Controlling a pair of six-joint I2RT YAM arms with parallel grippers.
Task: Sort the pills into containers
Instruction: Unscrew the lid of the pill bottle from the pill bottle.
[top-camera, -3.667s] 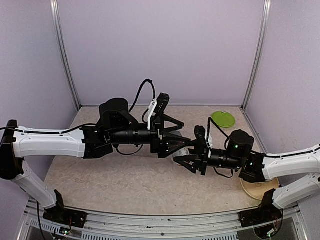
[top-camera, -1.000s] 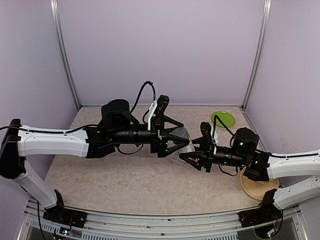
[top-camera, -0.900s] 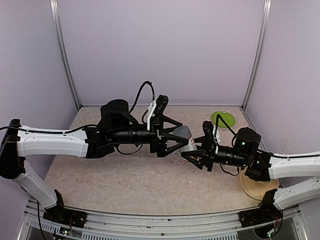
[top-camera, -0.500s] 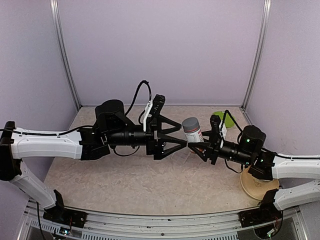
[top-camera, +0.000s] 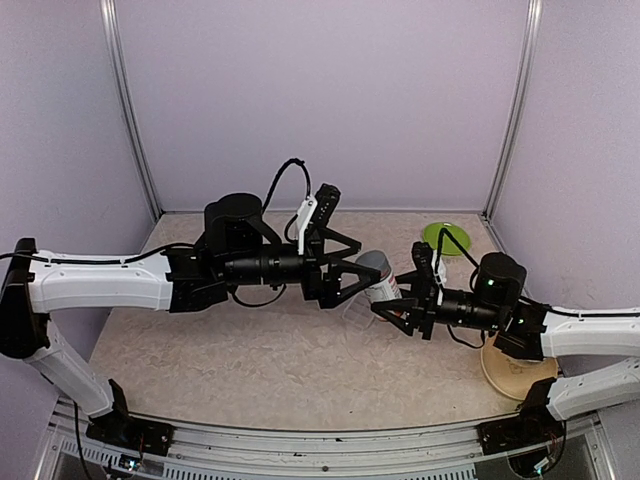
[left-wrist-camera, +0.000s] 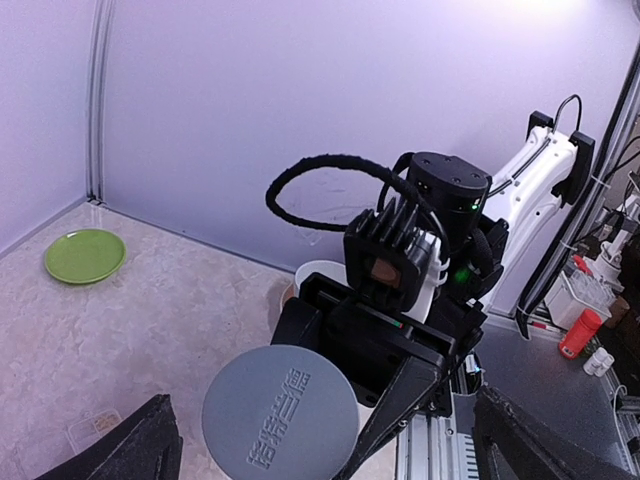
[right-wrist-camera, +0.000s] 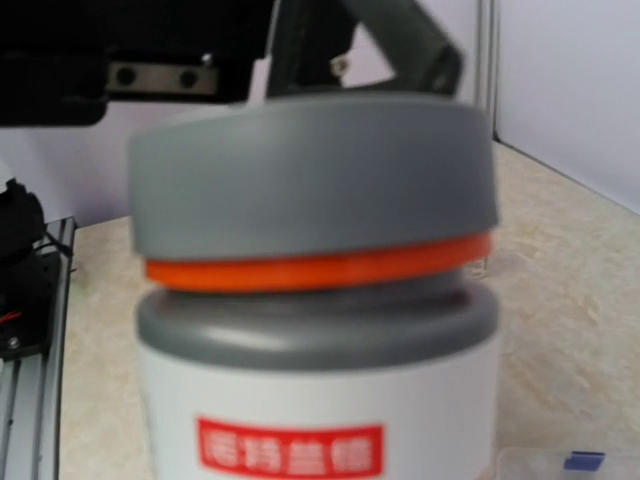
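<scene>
A white pill bottle (top-camera: 380, 277) with a grey cap, orange ring and red label is held off the table, tilted with its cap toward my left arm. My right gripper (top-camera: 396, 304) is shut on its body. The bottle fills the right wrist view (right-wrist-camera: 315, 330) and hides my right fingers there. My left gripper (top-camera: 360, 277) is open, its fingers on either side of the grey cap (left-wrist-camera: 282, 415) and apart from it. The clear pill box (top-camera: 357, 312) lies on the table below the bottle, and its corner (right-wrist-camera: 560, 465) carries a small blue mark. No pills are clearly visible.
A round green plate (top-camera: 446, 238) lies at the back right and also shows in the left wrist view (left-wrist-camera: 84, 255). A tan plate (top-camera: 515, 375) sits under my right arm, and the white bowl (left-wrist-camera: 322, 270) shows behind the right gripper. Lilac walls enclose the table.
Half a second ago the bottle stood upright and higher in my right gripper, clear of the left fingers. Now it is lowered and tilted, cap between my open left fingers.
</scene>
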